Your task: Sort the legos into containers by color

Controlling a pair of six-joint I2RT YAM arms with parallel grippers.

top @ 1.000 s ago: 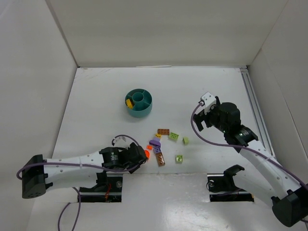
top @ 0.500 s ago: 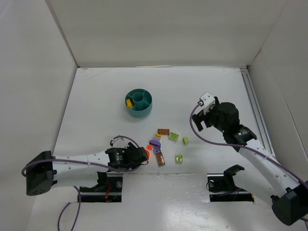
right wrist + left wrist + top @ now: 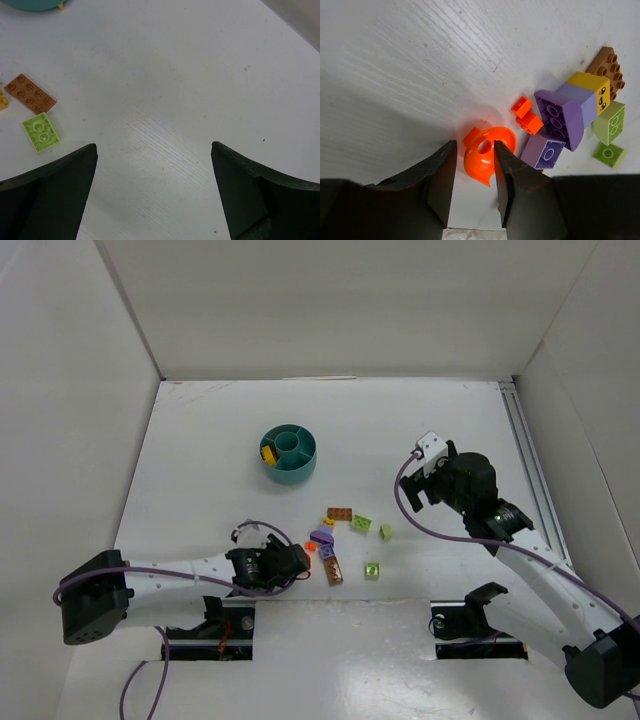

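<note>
Brick of orange-red domed plastic sits between the jaws of the left tool; they stand close either side, though whether gripping I cannot tell.

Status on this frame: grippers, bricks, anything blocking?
Left gripper straddling orange curved piece on table, grip unconfirmed. Right gripper open, empty. One yellow brick in teal dish; rest loose. Purple bricks crowd the pick.

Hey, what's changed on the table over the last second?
The left gripper narrowed its jaws around the orange rounded piece; a firm grip is not clear yet. The right gripper stayed open, and the teal dish and other bricks stayed put.
</note>
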